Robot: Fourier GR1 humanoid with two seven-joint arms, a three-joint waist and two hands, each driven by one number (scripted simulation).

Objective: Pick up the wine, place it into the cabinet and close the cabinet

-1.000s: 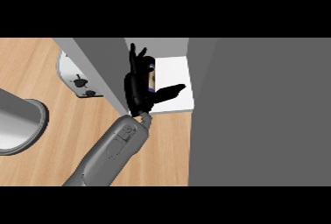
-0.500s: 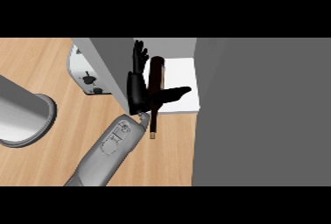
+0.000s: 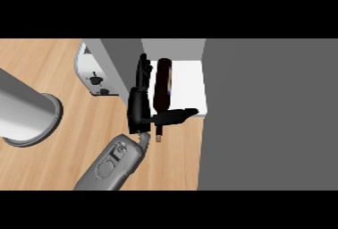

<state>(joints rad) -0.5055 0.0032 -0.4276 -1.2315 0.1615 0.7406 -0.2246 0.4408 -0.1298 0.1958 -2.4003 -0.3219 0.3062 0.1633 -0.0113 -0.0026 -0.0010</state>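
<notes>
Where fingers (image 3: 141,74) overlap, wine (image 3: 161,85) half-hidden.

light: even, bright | shadows: faint | glare: none | blur: none

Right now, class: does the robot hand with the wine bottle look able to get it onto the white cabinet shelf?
Probably yes. The robot hand is open beside the wine bottle, which already lies over the white shelf, and nothing visible blocks the cabinet opening.
</notes>
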